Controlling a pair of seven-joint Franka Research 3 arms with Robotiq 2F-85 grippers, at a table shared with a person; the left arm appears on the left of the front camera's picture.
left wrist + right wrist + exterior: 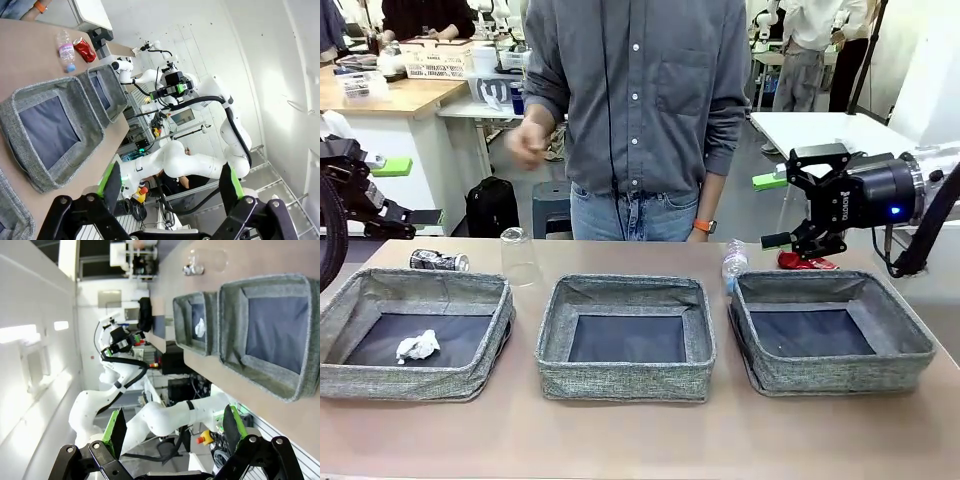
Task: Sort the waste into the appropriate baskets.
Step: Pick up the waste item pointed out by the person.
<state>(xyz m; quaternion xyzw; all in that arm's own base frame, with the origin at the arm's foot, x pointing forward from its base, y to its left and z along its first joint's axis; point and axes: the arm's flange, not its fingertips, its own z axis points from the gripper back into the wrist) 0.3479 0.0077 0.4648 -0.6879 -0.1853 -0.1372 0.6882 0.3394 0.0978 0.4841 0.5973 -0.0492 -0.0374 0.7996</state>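
tissue [418,346] in left basket [420,288], bottle [736,260] seemingly lying

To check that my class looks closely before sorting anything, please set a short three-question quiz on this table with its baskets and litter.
1. True or false: the crumpled tissue lies in the middle basket.
2. Which item lies closest to the right tool? A: dark can. B: clear cup. C: crushed red can.
3. How many of the three baskets hold no litter?
Key: 1 false, the tissue lies in the left basket; 2 C; 3 two.
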